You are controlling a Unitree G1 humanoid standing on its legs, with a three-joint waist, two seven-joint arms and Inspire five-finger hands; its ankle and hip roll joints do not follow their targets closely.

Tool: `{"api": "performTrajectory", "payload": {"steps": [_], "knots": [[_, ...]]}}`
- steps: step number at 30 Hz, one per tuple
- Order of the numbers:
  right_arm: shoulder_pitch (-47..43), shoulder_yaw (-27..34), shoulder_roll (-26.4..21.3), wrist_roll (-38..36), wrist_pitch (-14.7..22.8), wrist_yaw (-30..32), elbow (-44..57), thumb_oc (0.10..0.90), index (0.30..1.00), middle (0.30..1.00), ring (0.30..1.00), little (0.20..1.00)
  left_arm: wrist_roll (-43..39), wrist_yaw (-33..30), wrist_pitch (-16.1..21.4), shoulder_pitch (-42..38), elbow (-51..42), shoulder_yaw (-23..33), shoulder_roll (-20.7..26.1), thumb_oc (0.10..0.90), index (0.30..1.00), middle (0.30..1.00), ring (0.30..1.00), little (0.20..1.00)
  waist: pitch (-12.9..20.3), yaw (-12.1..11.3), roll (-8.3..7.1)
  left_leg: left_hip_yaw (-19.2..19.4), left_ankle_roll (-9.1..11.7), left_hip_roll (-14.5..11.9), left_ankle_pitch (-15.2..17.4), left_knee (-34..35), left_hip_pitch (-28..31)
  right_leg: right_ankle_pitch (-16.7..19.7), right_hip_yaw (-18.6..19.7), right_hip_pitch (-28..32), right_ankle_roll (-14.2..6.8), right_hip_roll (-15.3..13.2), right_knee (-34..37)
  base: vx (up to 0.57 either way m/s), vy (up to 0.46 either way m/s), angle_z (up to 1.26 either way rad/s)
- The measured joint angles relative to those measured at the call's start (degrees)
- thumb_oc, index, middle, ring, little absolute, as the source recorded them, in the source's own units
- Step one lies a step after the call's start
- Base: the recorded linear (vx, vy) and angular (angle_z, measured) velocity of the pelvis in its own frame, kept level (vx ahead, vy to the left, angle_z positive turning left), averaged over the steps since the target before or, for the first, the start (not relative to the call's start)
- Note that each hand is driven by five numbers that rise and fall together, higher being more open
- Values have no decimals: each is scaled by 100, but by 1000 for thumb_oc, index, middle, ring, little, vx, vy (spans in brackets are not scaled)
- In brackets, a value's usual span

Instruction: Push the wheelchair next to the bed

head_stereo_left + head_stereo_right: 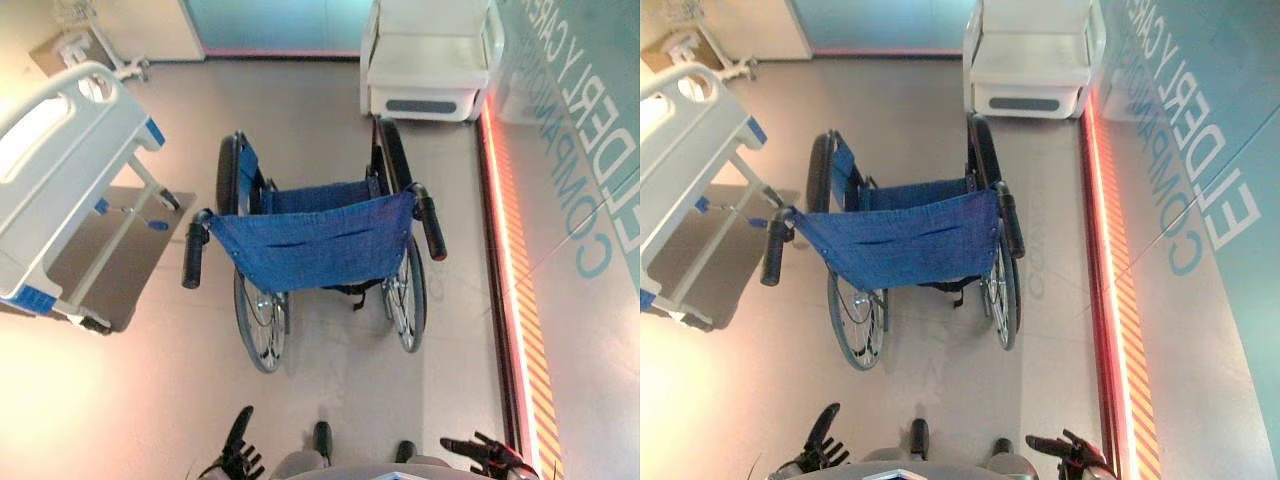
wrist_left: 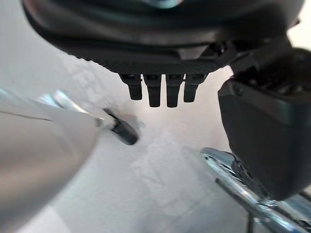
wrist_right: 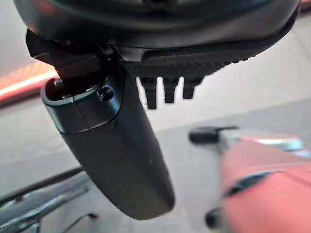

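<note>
Wheelchair stands mid-floor ahead of you, its back toward you, bed well apart at left. Your left hand and right hand hang low, fingers relaxed, holding nothing.

We see bed cut off at left edge, white cabinet cropped up top.

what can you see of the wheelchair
The wheelchair stands on the floor ahead, its back toward the camera. It has a blue fabric backrest and seat, a metal frame, two large spoked wheels with dark tyres, and two black push handles pointing back. It sits right of the bed, apart from it, and in front of a white seat. Neither the left hand nor the right hand touches it.
</note>
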State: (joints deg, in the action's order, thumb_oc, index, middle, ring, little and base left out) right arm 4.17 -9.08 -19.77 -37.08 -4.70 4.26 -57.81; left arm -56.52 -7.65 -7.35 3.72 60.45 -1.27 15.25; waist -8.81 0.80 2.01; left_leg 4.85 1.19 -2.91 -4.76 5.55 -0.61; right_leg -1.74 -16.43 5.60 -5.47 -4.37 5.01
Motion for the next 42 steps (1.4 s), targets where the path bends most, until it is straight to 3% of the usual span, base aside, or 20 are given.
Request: {"api": "performTrajectory", "payload": {"steps": [4,11,16,21,28,34,42], "knots": [[-38,206,-189,-248,-13,386,1038,800,900,900,900,900,-250,-343,-5,3,-678,242,349,800,900,900,900,900,-206,-18,-101,-51,-8,25,-34,-36,-28,0,-18,-13,-2,-17,0,-32,5,7],[-63,553,-600,-417,-34,792,2127,800,900,900,900,900,-525,-773,46,70,-1236,757,818,800,900,900,900,900,-262,-31,-38,-126,-11,32,-39,1,-4,-1,-23,37,-5,-19,2,31,7,6],[136,902,-742,-413,-114,1281,3061,800,900,900,900,900,-732,-1056,55,247,-1762,1312,887,800,900,900,900,900,-273,-20,-21,-140,-7,33,-43,2,21,1,-43,69,-8,-20,2,7,3,1],[175,1290,-848,-391,-81,1779,3653,800,900,900,900,900,-717,-1262,256,311,-2437,1424,1030,800,900,900,900,900,-272,-30,-17,-154,-9,35,-48,2,42,4,-59,101,-12,-21,3,13,5,1],[165,1575,-889,-308,169,2677,4919,800,900,900,900,900,-335,-1728,277,300,-4207,1568,1103,800,900,900,900,900,-273,-76,-2,-163,-23,38,-68,-11,41,4,-92,109,-13,-22,2,9,1,0],[41,1615,-975,-27,257,2860,5719,800,900,900,900,900,152,-1740,173,220,-5177,1558,1453,800,900,900,900,900,-278,-134,27,-164,-21,38,-85,-37,43,5,-93,113,-14,-22,1,0,0,0],[-429,1619,-1531,28,226,2755,5979,800,900,900,900,900,277,-1400,-136,70,-5499,1550,1918,800,900,900,900,900,-304,-237,60,-157,-17,39,-87,-38,23,5,-98,103,-14,-17,1,1,-1,0]]}}
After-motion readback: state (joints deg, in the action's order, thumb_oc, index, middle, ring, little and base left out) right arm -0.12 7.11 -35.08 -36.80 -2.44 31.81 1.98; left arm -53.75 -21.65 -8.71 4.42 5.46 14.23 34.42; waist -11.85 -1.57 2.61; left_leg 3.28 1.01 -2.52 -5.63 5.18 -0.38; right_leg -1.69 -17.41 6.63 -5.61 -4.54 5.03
